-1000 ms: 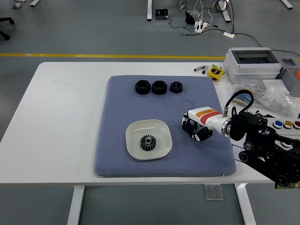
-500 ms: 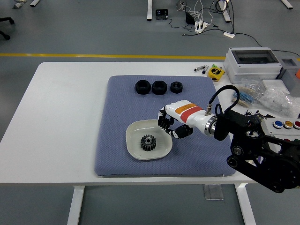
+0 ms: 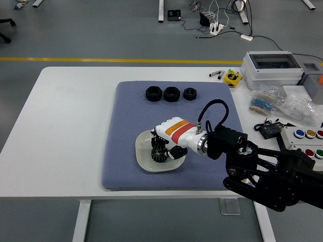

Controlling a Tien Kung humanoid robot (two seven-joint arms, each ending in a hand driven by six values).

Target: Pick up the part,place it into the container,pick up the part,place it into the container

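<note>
The right hand (image 3: pixel 162 142) is positioned over the white dish (image 3: pixel 143 159), fingers curled downward around the black gear (image 3: pixel 160 155) (firm clamping cannot be confirmed). The gear rests in the dish, directly beneath the hand. Three black nuts (image 3: pixel 171 94) lie beyond it on the blue mat (image 3: pixel 121 131).

Can't tell if the right hand (image 3: pixel 169 138) actually grips the gear (image 3: pixel 159 154) — fingers buried over the bowl (image 3: pixel 143 151). Gear mostly covered. Grey box (image 3: pixel 275 65) and button panel (image 3: pixel 305 141) cut off at right edge.
</note>
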